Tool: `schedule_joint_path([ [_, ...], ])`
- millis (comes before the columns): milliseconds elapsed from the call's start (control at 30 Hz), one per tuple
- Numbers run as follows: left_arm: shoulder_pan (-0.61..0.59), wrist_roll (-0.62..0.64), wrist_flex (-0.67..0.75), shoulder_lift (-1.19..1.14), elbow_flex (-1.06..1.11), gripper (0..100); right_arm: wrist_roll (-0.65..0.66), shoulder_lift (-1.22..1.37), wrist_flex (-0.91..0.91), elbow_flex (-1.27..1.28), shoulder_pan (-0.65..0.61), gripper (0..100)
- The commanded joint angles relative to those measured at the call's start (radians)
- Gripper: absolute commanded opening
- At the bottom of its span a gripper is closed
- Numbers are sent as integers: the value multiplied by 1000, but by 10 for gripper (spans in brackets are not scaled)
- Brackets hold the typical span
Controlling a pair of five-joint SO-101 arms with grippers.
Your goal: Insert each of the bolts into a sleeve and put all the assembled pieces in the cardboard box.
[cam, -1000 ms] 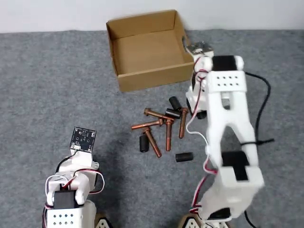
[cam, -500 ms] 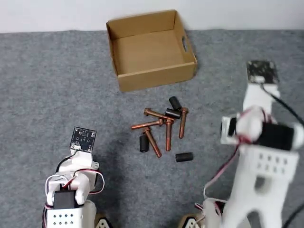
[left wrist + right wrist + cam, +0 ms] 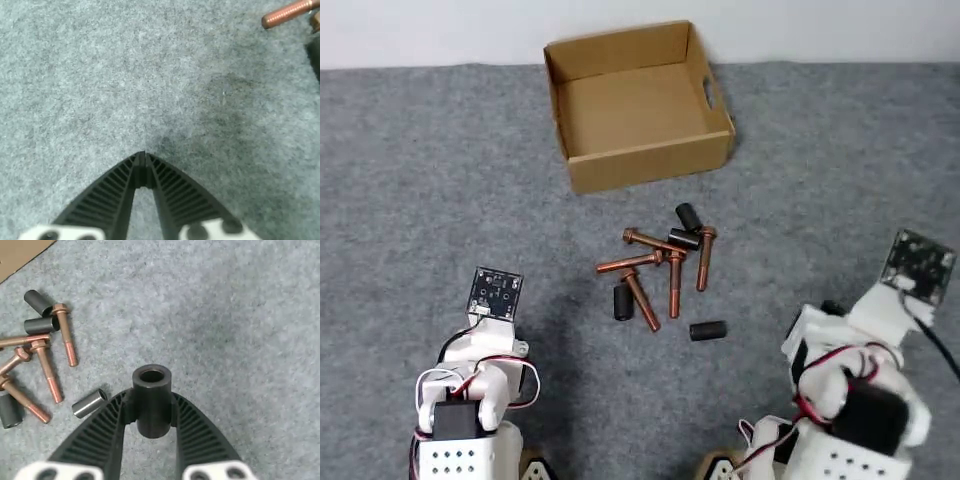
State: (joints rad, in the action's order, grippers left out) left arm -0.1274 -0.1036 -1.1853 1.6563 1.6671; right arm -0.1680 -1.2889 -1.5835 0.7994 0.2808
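Overhead, the grey felt-covered counter carries an open cardboard box at its far side. Toward the near edge, the left arm and the right arm sit folded close to their bases, both well apart from the box. The left gripper is pressed together with nothing between its fingers, over bare counter. The right gripper pinches a black sleeve, whose open bore faces the wrist camera. Five copper bolts lie in a loose cluster on the counter between the box and the arms. Four more black sleeves lie among and beside them.
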Motion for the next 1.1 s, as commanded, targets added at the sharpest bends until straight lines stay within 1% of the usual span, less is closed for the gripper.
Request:
schedule_joint_path([
  [0, -6, -6, 51, 8, -8, 6, -28, -91, 44, 75, 12, 9],
  [167, -41, -3, 75, 2, -137, 6, -52, -189, 50, 192, 12, 9],
  [233, -41, 31, 54, -2, -211, 6, -51, -222, 59, 210, 13, 9],
  [300, -18, 64, 14, -21, -278, 6, -49, -252, 62, 241, 13, 9],
  [367, 37, 83, -40, -77, -360, 6, -48, -283, 70, 255, 13, 9],
  [467, 144, 155, -132, -245, -522, 7, -48, -328, 73, 270, 13, 9],
  [567, 252, 219, -230, -473, -728, 7, -46, -372, 74, 279, 13, 9],
  [667, 353, 224, -315, -703, -937, 8, -44, -403, 64, 281, 13, 9],
  [733, 399, 222, -342, -841, -1058, 8, -35, -412, 59, 287, 13, 11],
  [800, 428, 218, -359, -964, -1162, 8, 8, -424, 51, 293, 13, 11],
  [833, 439, 195, -370, -1026, -1211, 8, 25, -427, 48, 295, 13, 10],
  [867, 450, 141, -373, -1083, -1254, 8, 37, -429, 44, 296, 13, 10],
  [900, 456, 63, -373, -1145, -1296, 8, 44, -433, 39, 296, 13, 10],
  [1000, 454, -236, -368, -1312, -1403, 8, 44, -435, 38, 298, 13, 10],
  [1067, 454, -365, -371, -1415, -1475, 8, 46, -435, 38, 302, 13, 9],
])
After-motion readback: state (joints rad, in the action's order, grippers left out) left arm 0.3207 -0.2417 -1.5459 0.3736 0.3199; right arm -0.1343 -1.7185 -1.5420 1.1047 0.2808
